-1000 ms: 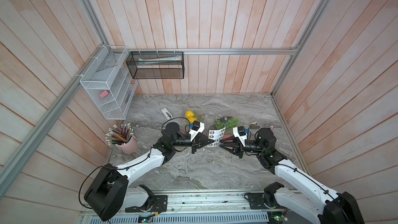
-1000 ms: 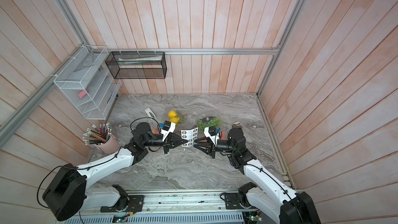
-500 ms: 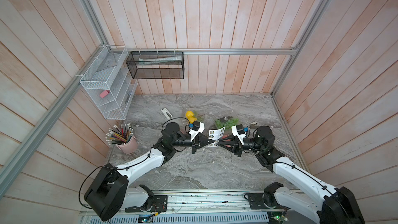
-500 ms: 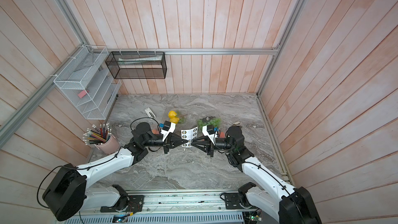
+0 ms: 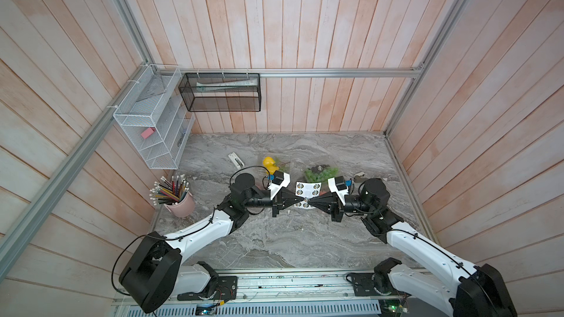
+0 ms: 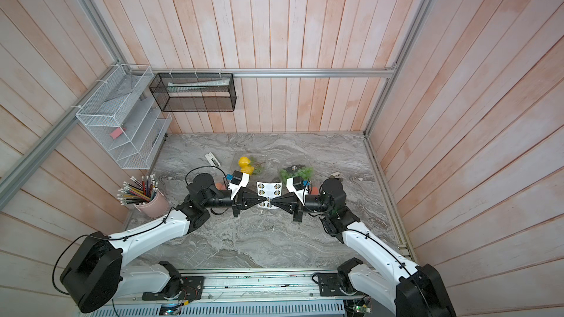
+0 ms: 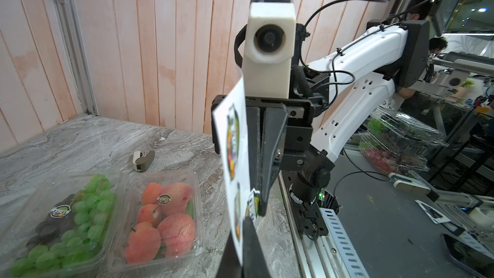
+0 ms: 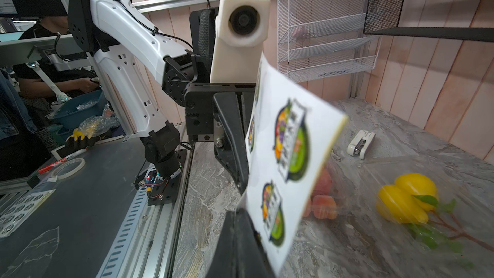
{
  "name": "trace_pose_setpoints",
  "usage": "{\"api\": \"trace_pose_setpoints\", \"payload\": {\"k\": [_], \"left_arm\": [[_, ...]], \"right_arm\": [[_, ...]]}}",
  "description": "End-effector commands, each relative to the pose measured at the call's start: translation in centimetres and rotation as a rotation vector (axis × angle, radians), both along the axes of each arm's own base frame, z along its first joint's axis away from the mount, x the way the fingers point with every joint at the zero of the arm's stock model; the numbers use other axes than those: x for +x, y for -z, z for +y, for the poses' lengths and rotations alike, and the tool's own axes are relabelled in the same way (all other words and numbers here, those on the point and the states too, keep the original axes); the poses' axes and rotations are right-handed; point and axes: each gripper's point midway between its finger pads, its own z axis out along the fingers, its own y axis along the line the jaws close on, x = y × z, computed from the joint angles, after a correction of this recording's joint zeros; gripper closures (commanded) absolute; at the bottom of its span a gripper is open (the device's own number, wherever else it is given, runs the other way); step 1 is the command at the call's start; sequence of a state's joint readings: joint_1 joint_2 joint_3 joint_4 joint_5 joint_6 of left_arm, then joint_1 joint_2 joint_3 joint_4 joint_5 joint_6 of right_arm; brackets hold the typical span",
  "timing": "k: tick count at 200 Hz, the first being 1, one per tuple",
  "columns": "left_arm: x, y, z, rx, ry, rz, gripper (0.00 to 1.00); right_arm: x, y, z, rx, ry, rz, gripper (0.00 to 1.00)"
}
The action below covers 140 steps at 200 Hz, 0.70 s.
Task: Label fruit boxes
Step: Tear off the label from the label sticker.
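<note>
Over the middle of the marble table my left gripper [image 5: 301,200] is shut on the edge of a white sticker sheet [image 5: 308,189], holding it upright. My right gripper [image 5: 310,201] meets it tip to tip, shut on a round sticker [image 7: 254,204] lifting off the sheet's lower part. Behind the sheet lie the fruit boxes. One with yellow fruit [image 5: 269,163] is at the back left and one with green and dark grapes [image 5: 322,172] at the back right. The left wrist view shows the grape box [image 7: 61,215] and an apple box [image 7: 163,207], each with a sticker on its lid.
A pink cup of pencils [image 5: 180,201] stands at the table's left edge. A white stapler [image 5: 236,160] lies left of the yellow fruit and a small grey object [image 5: 360,175] right of the grapes. A white wire rack [image 5: 152,135] and a black mesh basket [image 5: 219,96] hang on the walls.
My right gripper has moved left up to the sheet and its jaws have shut on the sticker. The left gripper has kept still with the sheet.
</note>
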<state>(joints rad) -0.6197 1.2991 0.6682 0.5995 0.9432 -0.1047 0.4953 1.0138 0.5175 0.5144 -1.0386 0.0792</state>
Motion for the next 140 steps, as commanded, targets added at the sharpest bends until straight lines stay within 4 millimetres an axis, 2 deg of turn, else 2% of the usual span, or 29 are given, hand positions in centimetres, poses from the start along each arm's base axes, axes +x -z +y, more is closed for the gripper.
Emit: {"api": "trace_pose_setpoints", "payload": {"k": [1, 86, 140], "left_arm": [[0.6, 0.3, 0.3, 0.012, -0.056, 0.009, 1.00], [0.9, 0.1, 0.3, 0.007, -0.070, 0.013, 1.00], [-0.1, -0.6, 0.4, -0.030, -0.020, 0.019, 0.78]], "right_arm": [[0.0, -1.3, 0.1, 0.010, -0.003, -0.046, 1.00], [-0.1, -0.6, 0.1, -0.018, 0.000, -0.035, 1.00], [0.8, -0.3, -0.1, -0.033, 0.054, -0.052, 1.00]]}}
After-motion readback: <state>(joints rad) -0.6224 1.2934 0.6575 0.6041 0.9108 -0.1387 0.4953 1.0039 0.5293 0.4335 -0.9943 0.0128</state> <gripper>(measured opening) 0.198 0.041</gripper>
